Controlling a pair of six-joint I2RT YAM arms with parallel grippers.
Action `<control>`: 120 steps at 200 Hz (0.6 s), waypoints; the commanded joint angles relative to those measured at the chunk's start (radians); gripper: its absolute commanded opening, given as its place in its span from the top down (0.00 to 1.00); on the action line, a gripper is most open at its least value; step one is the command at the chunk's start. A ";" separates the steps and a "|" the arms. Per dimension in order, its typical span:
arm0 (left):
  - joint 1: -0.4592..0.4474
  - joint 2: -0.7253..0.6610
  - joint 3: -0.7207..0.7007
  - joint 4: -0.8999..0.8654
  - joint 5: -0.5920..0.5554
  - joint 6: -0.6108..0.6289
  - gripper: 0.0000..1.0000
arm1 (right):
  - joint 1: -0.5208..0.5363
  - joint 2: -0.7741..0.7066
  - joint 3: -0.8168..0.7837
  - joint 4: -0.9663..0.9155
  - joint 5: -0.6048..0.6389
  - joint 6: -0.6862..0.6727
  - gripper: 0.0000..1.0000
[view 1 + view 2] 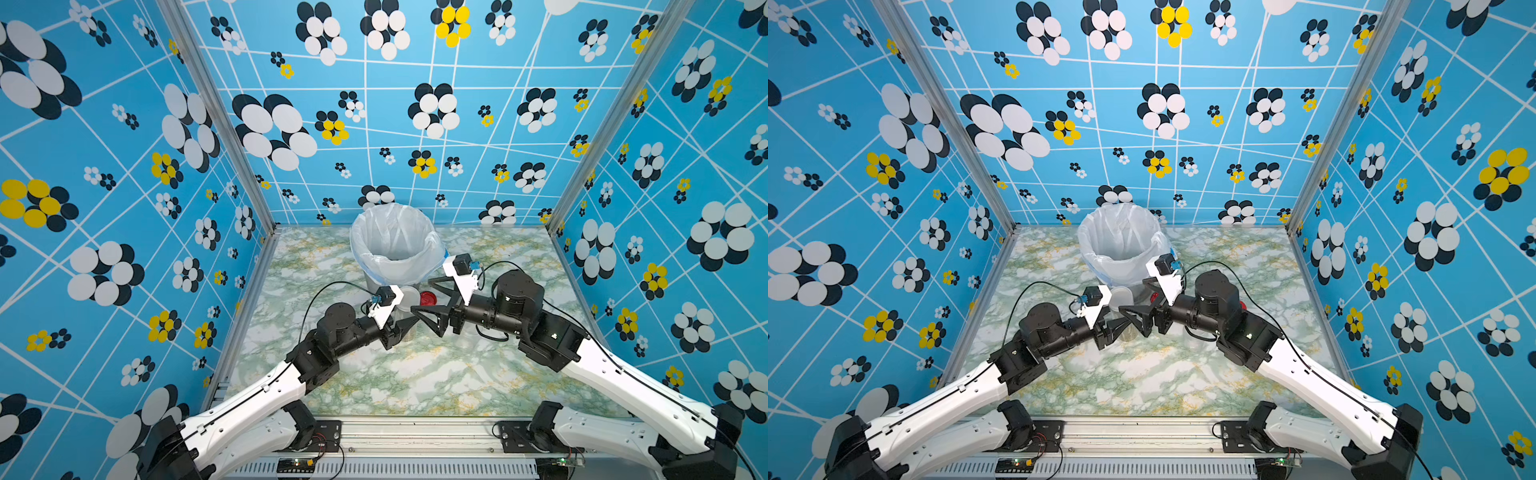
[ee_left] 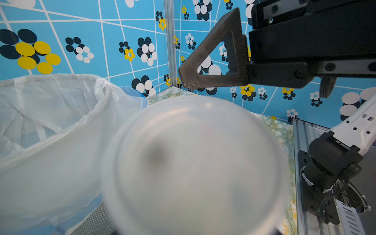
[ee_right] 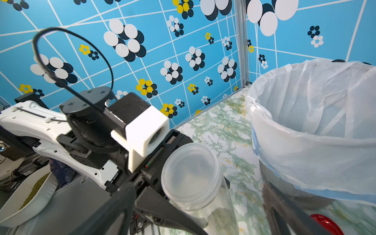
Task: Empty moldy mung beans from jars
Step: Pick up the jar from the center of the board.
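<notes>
The jar point(image 1: 409, 297) stood upright at mid-frame in both top views, whitish lid on, the mung beans point(image 1: 409, 332) an olive layer at its bottom. The left claw point(image 1: 406, 326) was clamped on it, fingers either side of the clear wall below the lid. Just right of it, the right claw point(image 1: 420, 295) gaped wide, gripping nothing, its nearer fingertip right at the jar's lid; touching or not, I couldn't tell. A red lid point(image 1: 428, 298) showed between its fingers. The bag-lined bucket point(image 1: 376, 266) sat close, just above the jar in frame. Lower frame: bare marble tabletop point(image 1: 395, 386), open room; walls well apart on both sides.
</notes>
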 commanded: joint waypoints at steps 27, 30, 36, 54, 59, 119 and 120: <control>-0.010 0.014 0.070 0.001 0.046 0.018 0.47 | 0.027 0.045 0.057 -0.062 -0.007 -0.029 0.01; -0.011 0.016 0.072 0.000 0.047 0.018 0.47 | 0.028 0.046 0.056 -0.059 -0.007 -0.028 0.01; -0.013 0.019 0.077 -0.002 0.050 0.018 0.47 | 0.028 0.046 0.054 -0.054 -0.007 -0.026 0.01; -0.023 0.026 0.084 -0.004 0.056 0.021 0.47 | 0.029 0.043 0.047 -0.040 0.011 -0.021 0.01; -0.027 0.025 0.084 -0.003 0.054 0.024 0.47 | 0.029 0.040 0.043 -0.035 0.015 -0.018 0.01; -0.052 0.049 0.090 0.009 0.042 0.032 0.47 | 0.029 0.071 0.039 -0.007 0.054 0.014 0.11; -0.052 0.050 0.090 0.010 0.041 0.032 0.47 | 0.029 0.072 0.038 -0.007 0.055 0.014 0.12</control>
